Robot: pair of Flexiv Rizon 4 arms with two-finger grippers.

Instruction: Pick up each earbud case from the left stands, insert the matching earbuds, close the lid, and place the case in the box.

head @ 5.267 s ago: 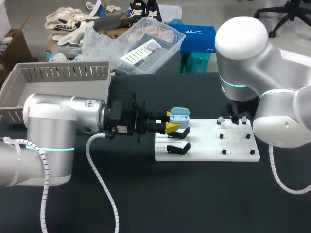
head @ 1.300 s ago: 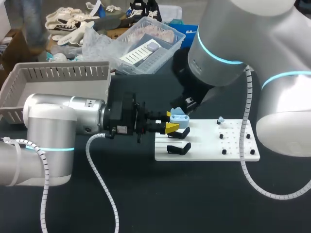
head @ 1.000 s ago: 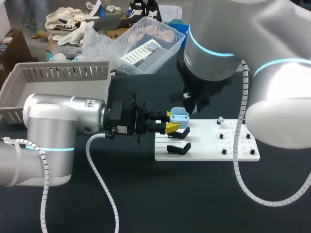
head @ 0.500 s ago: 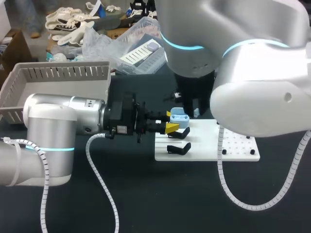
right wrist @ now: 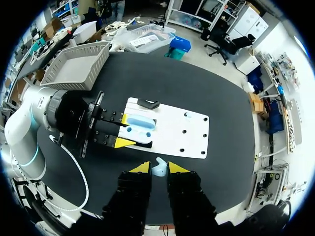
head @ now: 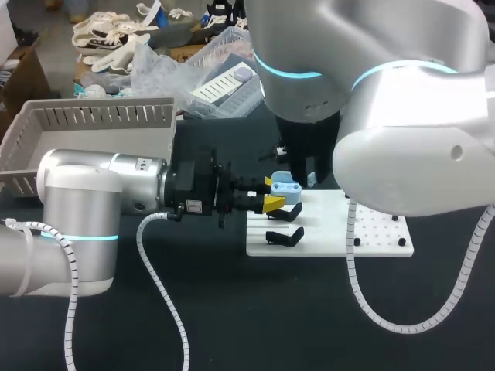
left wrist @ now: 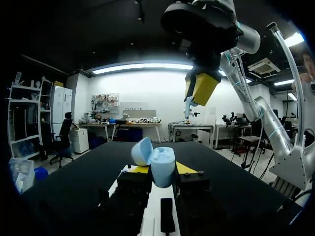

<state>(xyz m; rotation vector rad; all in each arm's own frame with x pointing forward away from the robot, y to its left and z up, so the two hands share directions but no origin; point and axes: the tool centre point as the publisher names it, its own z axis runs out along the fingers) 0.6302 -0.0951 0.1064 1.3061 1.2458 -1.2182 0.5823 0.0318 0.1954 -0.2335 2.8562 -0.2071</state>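
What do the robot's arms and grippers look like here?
Both the left arm and right arm are rounded silver-white shells with glowing cyan joint rings and white spiral-wrapped cables. The left gripper and right gripper have black bodies and yellow fingertips.

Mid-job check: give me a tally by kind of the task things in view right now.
white board: 1
grey box: 1
black stand: 2
earbud case: 1, in the left gripper
earbud: 2, one in the right gripper, one small on the board
Total: 7
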